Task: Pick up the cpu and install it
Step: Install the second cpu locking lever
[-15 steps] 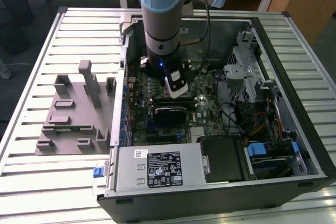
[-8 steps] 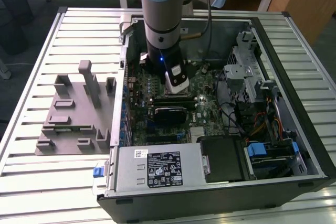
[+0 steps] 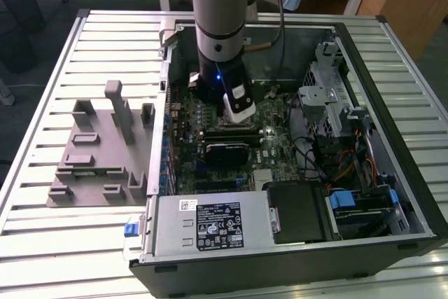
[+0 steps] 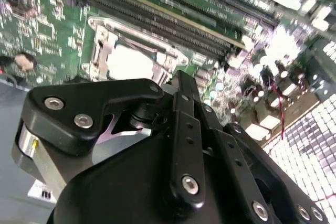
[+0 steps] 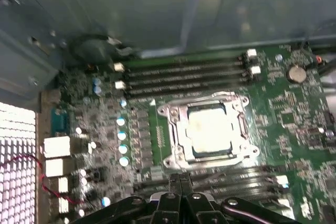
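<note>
Closest to you in both wrist views is the gripper (image 4: 178, 80), its black linkage filling the foreground; in the first wrist view its two fingertips (image 5: 174, 182) are pressed together with nothing between them, so read it as clenched and empty. Now scan the exterior view from its left. You have the grey slotted tray (image 3: 91, 166) lying on the slatted table (image 3: 112, 40), well apart from the work. Next comes the open computer case (image 3: 280, 274), and at its lower front sits the power supply (image 3: 175, 232), carrying a black label (image 3: 218, 227) and a smaller sticker beside it; you cannot make out their print here. At the frame's centre the arm (image 3: 218, 12) reaches straight down into the case over the motherboard (image 3: 280, 138), and the drive cage (image 3: 325, 96) stands at the exterior view's right. The cpu (image 5: 210, 129) lies flat inside the socket frame (image 5: 168, 111) on the board, beside the memory slots (image 5: 184, 69). Your gripper hangs near the socket's edge, close to the cpu but not touching it.
</note>
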Motion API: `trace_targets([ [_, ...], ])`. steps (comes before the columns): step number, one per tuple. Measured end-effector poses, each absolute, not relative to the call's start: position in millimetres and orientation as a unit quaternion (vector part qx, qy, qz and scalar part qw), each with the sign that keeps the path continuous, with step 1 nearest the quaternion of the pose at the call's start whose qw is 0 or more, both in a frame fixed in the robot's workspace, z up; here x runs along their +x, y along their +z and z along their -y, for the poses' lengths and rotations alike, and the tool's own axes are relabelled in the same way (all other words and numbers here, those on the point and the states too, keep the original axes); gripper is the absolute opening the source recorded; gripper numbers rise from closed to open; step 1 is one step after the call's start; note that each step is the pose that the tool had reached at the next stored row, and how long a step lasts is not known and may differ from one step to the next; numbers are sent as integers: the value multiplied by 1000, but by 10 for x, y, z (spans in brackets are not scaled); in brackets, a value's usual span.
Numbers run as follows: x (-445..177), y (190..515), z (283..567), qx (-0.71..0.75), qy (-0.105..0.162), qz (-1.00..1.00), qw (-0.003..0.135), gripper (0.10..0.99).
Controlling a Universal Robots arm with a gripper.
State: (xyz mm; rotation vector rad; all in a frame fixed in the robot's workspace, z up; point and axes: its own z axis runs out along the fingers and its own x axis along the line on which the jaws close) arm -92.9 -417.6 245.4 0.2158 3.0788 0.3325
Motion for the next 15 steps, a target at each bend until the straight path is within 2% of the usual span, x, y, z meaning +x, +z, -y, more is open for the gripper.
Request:
trace_targets([
  [6, -808, 2455, 4175, 71, 84, -994, 20, 106],
  [15, -727, 2392, 4175, 73, 81, -994, 20, 106],
])
